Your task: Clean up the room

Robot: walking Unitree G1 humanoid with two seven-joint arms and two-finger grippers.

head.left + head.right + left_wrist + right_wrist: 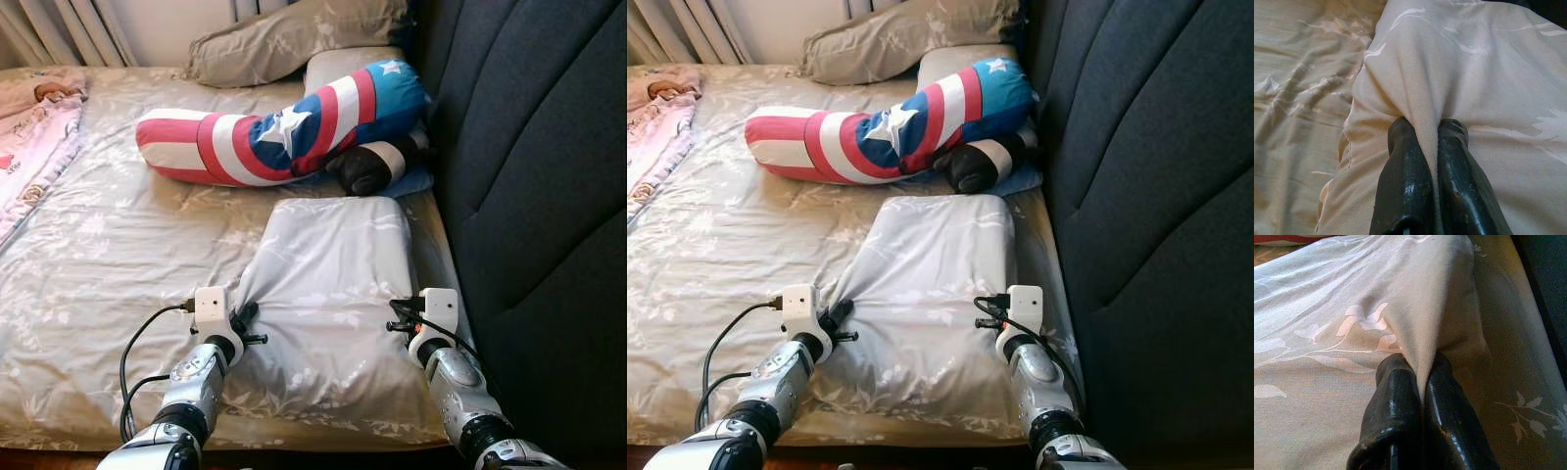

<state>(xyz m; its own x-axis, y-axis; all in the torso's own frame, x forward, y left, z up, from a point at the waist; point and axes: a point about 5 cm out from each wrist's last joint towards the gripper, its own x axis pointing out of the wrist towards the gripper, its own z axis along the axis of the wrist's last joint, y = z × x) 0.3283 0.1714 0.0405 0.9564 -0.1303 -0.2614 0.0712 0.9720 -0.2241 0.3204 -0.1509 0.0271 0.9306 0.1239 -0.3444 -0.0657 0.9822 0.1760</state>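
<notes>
Bedroom: bed (pixel 118 245), pillows (pixel 294 39), headboard (pixel 539 147)

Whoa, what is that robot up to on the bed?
It is handling the grey pillow lying by the dark headboard. The left gripper and the right gripper are each shut on a pinch of its cover, one at each side. The pillow lies on the bed, with a star-striped bolster beyond it.
</notes>
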